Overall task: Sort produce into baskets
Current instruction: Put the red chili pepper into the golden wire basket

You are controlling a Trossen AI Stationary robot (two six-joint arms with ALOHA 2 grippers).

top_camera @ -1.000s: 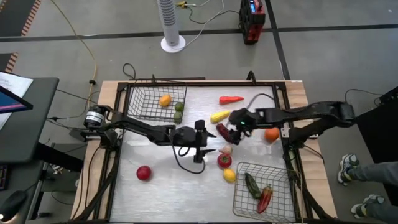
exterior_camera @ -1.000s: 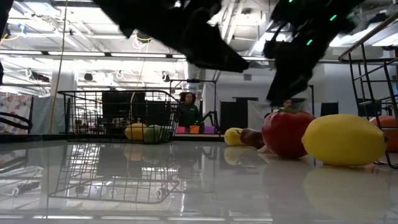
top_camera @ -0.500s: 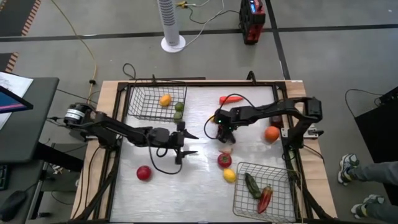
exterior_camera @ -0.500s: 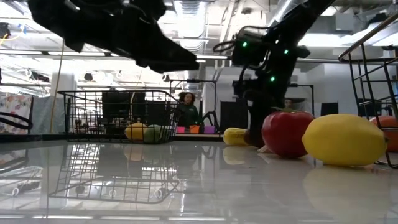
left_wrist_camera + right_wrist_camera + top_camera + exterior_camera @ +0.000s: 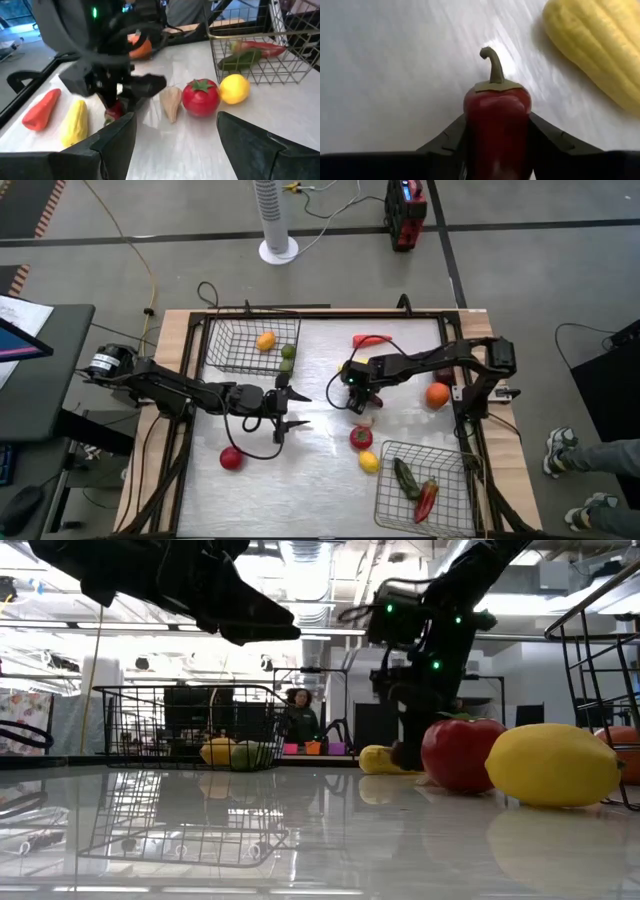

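Dark-red pepper (image 5: pixel 497 120) sits clamped in the right hand (image 5: pixel 356 392) mid-bench, beside the yellow squash (image 5: pixel 592 50). Next likely a lift toward the near-right corner basket (image 5: pixel 385 498). Left hand (image 5: pixel 284 410) hovers, fingers apart.

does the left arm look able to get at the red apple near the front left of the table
Probably yes. The left gripper hangs open above bare table, holding nothing, and the red apple lies alone on its side of the table with nothing around it. The right gripper is busy, shut on a dark red pepper.
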